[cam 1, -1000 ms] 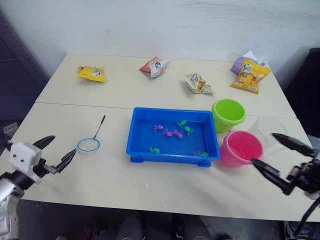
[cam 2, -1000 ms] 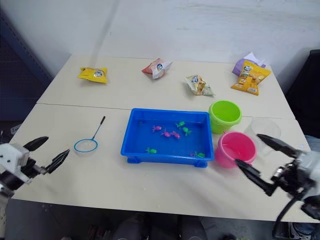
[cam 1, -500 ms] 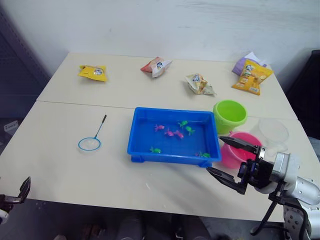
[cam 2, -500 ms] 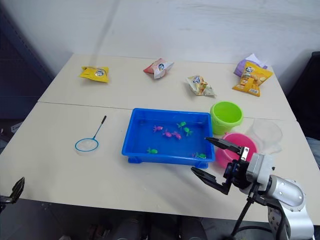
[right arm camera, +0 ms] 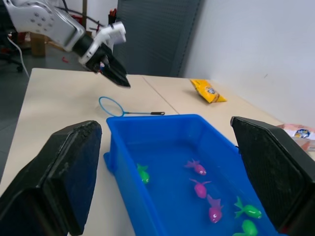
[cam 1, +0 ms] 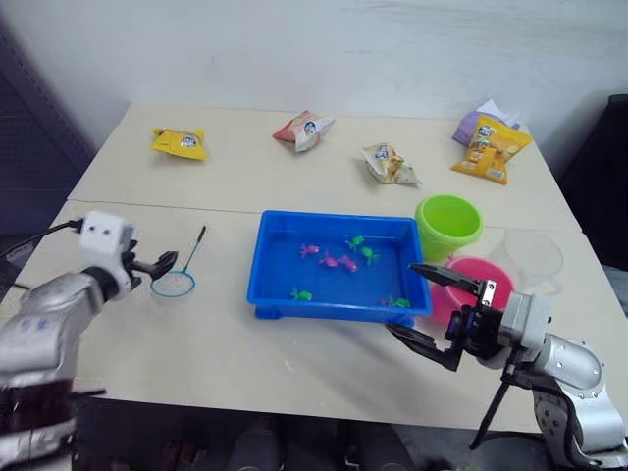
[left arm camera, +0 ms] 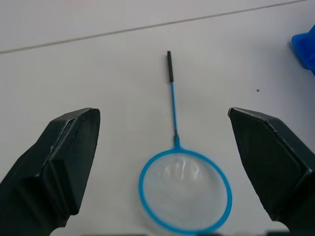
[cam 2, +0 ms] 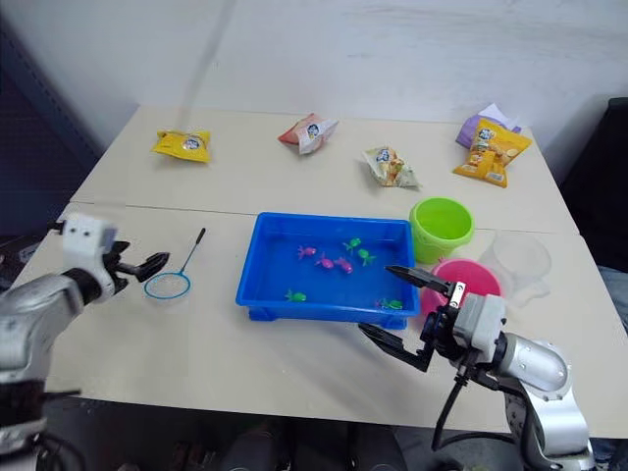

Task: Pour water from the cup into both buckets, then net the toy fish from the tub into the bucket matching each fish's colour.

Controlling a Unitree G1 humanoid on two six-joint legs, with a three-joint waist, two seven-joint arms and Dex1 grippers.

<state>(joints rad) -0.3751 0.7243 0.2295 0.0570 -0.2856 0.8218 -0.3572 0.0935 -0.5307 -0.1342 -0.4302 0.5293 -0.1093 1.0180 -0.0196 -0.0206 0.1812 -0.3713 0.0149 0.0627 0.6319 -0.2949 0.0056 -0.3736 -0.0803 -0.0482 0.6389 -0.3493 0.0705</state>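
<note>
Our left gripper, open, hovers beside the net at nine o'clock of the tub. Our right gripper, open, may knock the pink bucket, apparently close behind.

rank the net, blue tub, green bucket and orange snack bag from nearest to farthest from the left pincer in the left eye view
1. net, just beside the left pincer.
2. blue tub, mid-table.
3. green bucket, past the tub's far right corner.
4. orange snack bag, far right corner of the table.

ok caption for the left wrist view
Open left claw poised over the small blue-rimmed mesh net lying on the pale table.
</note>
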